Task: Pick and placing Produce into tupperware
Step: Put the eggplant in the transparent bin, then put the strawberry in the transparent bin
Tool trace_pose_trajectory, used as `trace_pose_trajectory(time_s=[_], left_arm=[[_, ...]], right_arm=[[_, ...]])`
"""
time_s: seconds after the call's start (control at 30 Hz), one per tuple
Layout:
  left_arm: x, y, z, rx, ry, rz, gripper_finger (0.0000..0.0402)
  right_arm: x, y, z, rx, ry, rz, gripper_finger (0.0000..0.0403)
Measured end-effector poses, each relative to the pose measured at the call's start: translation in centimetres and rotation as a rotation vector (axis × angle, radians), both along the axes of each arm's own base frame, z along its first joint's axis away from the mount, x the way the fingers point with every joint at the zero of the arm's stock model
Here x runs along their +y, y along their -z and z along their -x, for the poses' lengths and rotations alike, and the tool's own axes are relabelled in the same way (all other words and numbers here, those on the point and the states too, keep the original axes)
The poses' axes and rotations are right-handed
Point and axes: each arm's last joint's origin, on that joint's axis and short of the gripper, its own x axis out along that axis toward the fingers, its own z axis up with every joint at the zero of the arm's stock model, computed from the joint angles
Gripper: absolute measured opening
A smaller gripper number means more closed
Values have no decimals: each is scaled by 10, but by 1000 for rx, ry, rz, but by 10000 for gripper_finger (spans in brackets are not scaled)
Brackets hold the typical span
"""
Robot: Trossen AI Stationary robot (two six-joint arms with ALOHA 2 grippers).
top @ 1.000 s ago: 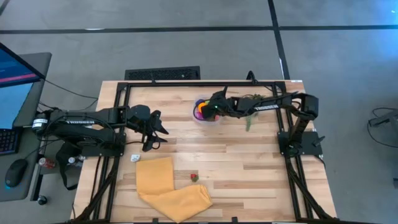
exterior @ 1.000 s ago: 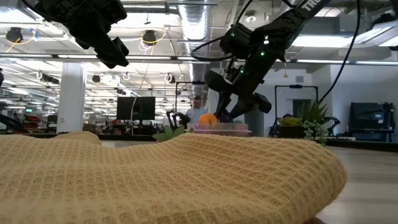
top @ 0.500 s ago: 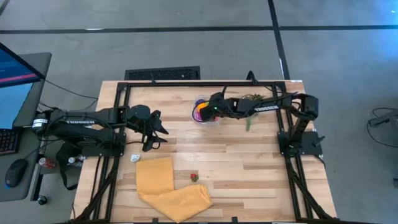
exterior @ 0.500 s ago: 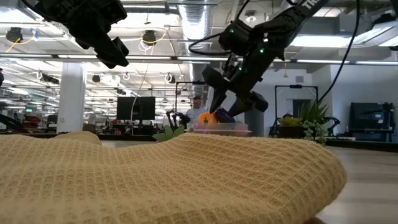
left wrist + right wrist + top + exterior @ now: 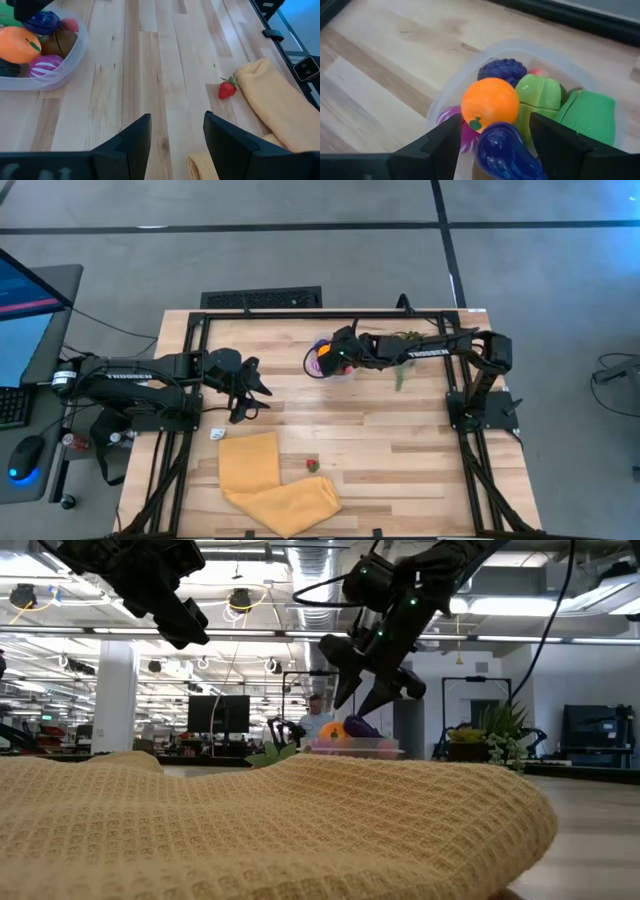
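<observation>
Since one strawberry point(image 5: 227, 90) is the only toy piece left out on the bare wood, what matters for the coming move is which arm stands closer to it. It lies near the front of the table, just beside the yellow cloth point(image 5: 275, 483). The left gripper point(image 5: 247, 392) hangs in the air well apart from it, and the berry is ahead of those fingers and off to the cloth side. It lies tilted on its side, with the leafy end toward the cloth. The left fingers stand partly apart, with bare wood and a corner of the yellow cloth showing between them.

The right gripper point(image 5: 365, 690) is much farther from the berry. It hovers straight above the tub point(image 5: 470, 85), fingers spread and gripping nothing. Right under it, a blue-purple piece point(image 5: 507, 152) rests on top of the pile, beside an orange point(image 5: 490, 102), a green piece point(image 5: 540, 97) and a dark purple one point(image 5: 505, 70).

By my reading the left arm is the nearer one for the strawberry. It would then have to carry it across toward the tub, which sits under the right gripper.
</observation>
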Motion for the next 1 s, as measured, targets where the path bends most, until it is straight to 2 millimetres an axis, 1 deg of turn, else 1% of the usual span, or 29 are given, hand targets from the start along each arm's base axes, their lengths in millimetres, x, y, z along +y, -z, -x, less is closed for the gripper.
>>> trace_pose_trajectory(time_s=[0.1,0.2,0.27,0.37,0.5,0.67,0.73,0.9,1.0], left_arm=[[0,0,0,-3,0,0,169],[0,0,0,-3,-1,0,169],[0,0,0,-4,0,0,169],[0,-1,-1,-12,0,-1,169],[0,-2,-2,-29,0,-4,169],[1,-3,-4,-44,-25,-26,169],[2,-3,-4,-45,-38,-37,169],[3,-3,-8,-65,-53,-46,169],[3,-6,-10,-102,-45,-19,169]], right_arm=[[2,-6,0,-4,-4,12,256],[4,-16,3,-25,-4,27,256],[6,-25,5,-45,-10,48,256],[13,-41,10,-78,-51,77,256],[33,-65,16,-119,-158,143,256],[67,-96,24,-196,-341,262,256],[79,-106,28,-230,-387,280,256],[101,-118,41,-264,-428,247,256],[113,-119,51,-239,-456,204,256]])
